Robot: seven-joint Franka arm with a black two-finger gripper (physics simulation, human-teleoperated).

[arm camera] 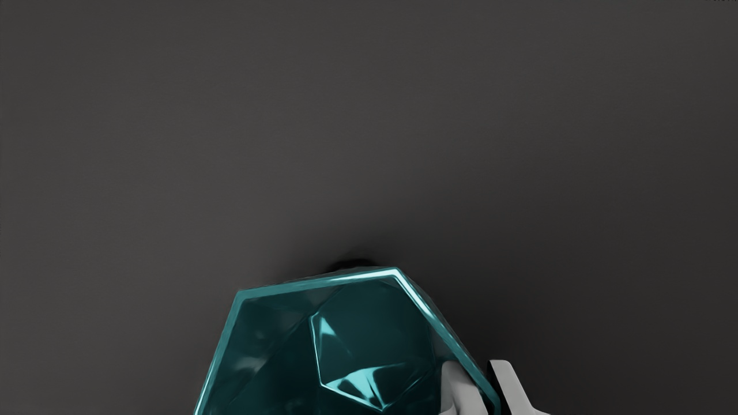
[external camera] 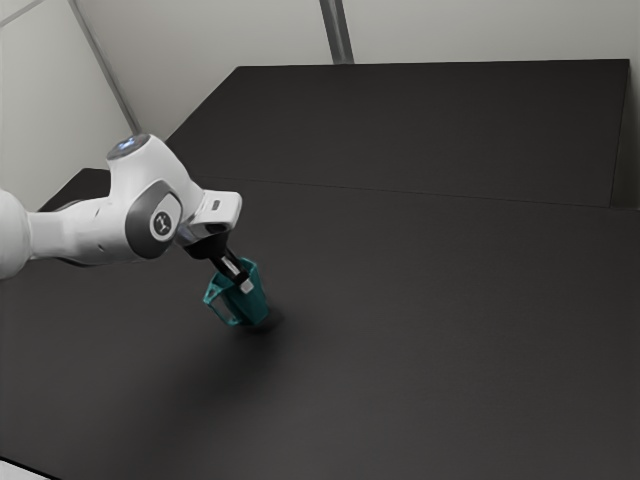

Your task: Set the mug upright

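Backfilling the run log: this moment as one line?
mug: tilted, opening upward | gripper: shut on mug wall, one finger inside, one outside

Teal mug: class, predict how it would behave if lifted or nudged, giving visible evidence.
The mug is probably stiff: its facets and rim have crisp edges. Pinched by one side wall, it may swing in the gripper when lifted. Nudged on its side, its flat faces would likely resist rolling.
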